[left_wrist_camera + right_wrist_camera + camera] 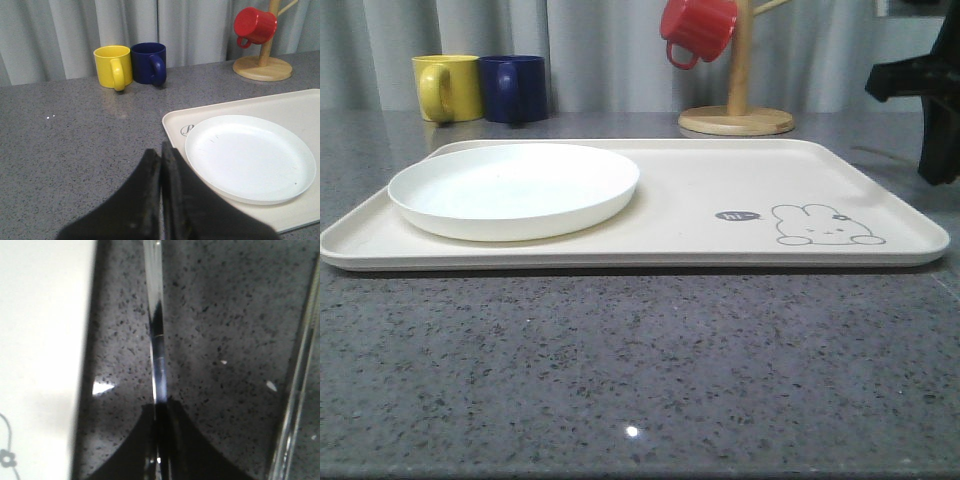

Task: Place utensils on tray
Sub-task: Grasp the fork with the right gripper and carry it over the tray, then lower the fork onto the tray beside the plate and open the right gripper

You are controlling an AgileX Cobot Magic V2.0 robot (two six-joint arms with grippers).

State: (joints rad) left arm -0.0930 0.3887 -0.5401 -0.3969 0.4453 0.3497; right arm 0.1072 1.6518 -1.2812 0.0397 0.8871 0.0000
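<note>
While our right end effector [159, 440] sits low over the desk [640, 370], its fingers are pinched together on a slim silver utensil [156, 330] just beside the tray [40, 340] edge. We can't tell which piece it is. Another metal utensil [295, 390] lies on the desk nearby. Our left end effector [161, 165] is closed on nothing, hovering by the tray's corner. A white plate [515, 188] sits on the tray's left side, rabbit drawing [825, 225] at the right.
</note>
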